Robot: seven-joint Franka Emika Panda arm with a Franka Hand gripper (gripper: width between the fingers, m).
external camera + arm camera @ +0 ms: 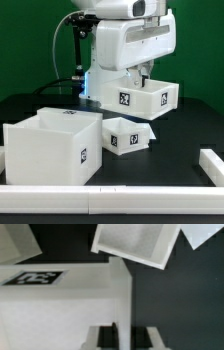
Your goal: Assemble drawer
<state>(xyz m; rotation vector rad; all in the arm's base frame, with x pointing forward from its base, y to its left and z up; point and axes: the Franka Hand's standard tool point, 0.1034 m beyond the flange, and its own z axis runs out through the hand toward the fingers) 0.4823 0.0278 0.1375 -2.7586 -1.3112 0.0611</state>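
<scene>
Early stage, nothing slotted yet. Pincer (143,73) sits at rim of tray (150,97) directly below it. Fingers (100,336) are clamped on the tray's wall. Box shell (50,148) and 2nd tray (125,136) lie well apart from pincer, both trays outside shell.

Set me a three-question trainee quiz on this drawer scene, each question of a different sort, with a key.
1. How many white tagged drawer parts stand on the black table?
2. True or false: the tool is over the large box shell.
3. Which part is the tool at? A: the large box shell. B: the small tray beside the shell. C: the far tray.
Key: 1: two. 2: false. 3: C.
</scene>
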